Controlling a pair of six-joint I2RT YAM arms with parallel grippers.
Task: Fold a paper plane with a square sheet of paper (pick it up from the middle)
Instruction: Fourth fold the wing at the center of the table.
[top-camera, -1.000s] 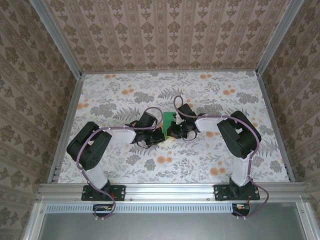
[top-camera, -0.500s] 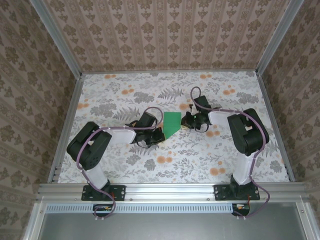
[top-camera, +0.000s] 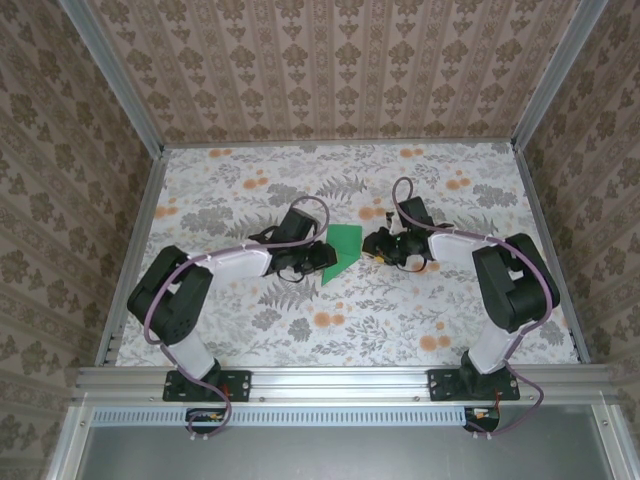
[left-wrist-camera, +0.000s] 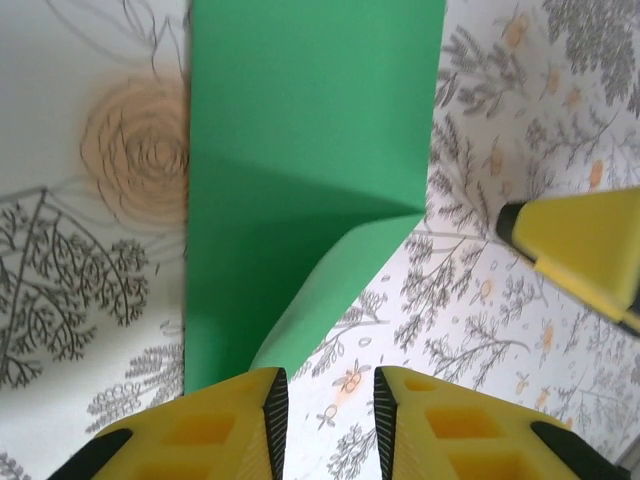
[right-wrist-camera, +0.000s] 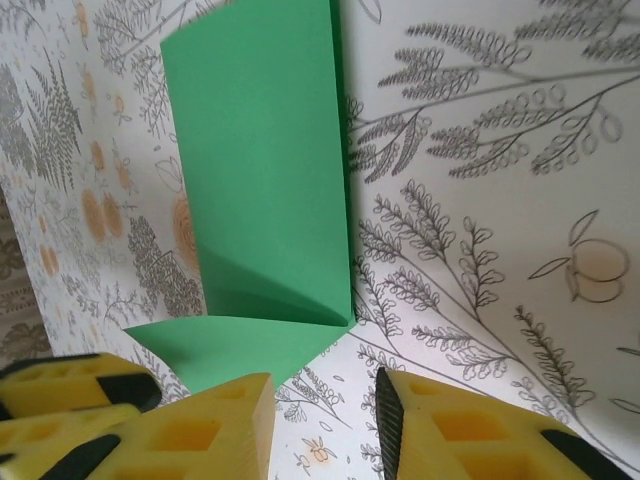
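fingers: my left gripper and right gripper each stand slightly apart, empty | paper: green paper sheet lies on the floral table between them, one flap folded; light, floppy, easily creased; I'd pinch a free edge | arms: both low, reaching inward, wrists facing

The setting reads as a robotics lab test cell, not a lived-in room. An aluminium-profile frame boxes in a table with a floral-print covering. Patterned wallpaper panels serve as walls. A left arm and a right arm, trailing cables, are bolted to the front rail.
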